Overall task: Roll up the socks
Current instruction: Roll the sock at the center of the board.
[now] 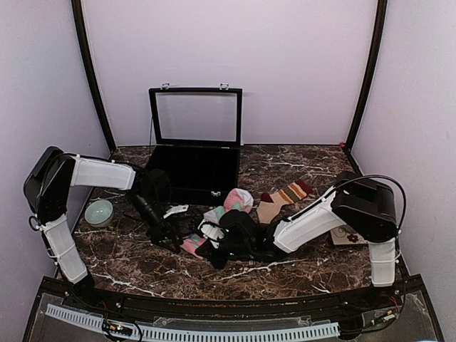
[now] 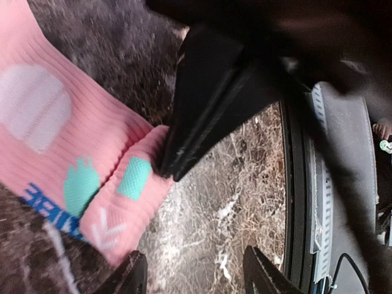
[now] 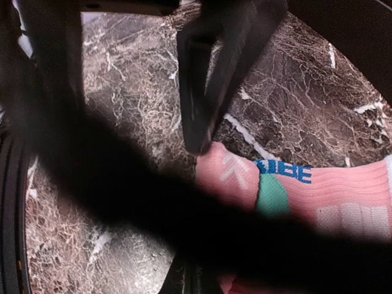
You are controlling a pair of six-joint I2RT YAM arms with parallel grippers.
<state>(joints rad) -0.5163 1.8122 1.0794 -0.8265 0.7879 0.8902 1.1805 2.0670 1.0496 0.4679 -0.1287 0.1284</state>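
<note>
The pink sock (image 1: 192,244) with mint-teal patches lies on the marble between my two grippers, and its far part bunches up toward the box (image 1: 238,199). In the left wrist view the pink sock (image 2: 67,153) fills the left side. My left gripper (image 2: 197,275) is open and empty, with its left finger (image 2: 131,277) beside the sock's end. My right gripper (image 1: 214,249) rests on the same end, and its black finger (image 2: 202,110) presses the fold. In the right wrist view the sock (image 3: 288,190) runs under a dark blur and the gripper (image 3: 191,278) looks shut on it. The tan striped socks (image 1: 285,195) lie behind.
A black case (image 1: 194,174) with its glass lid up stands at the back centre. A pale green bowl (image 1: 99,211) sits at the left. A small card (image 1: 347,235) lies at the right by the right arm. The black front rail (image 2: 297,202) runs close by.
</note>
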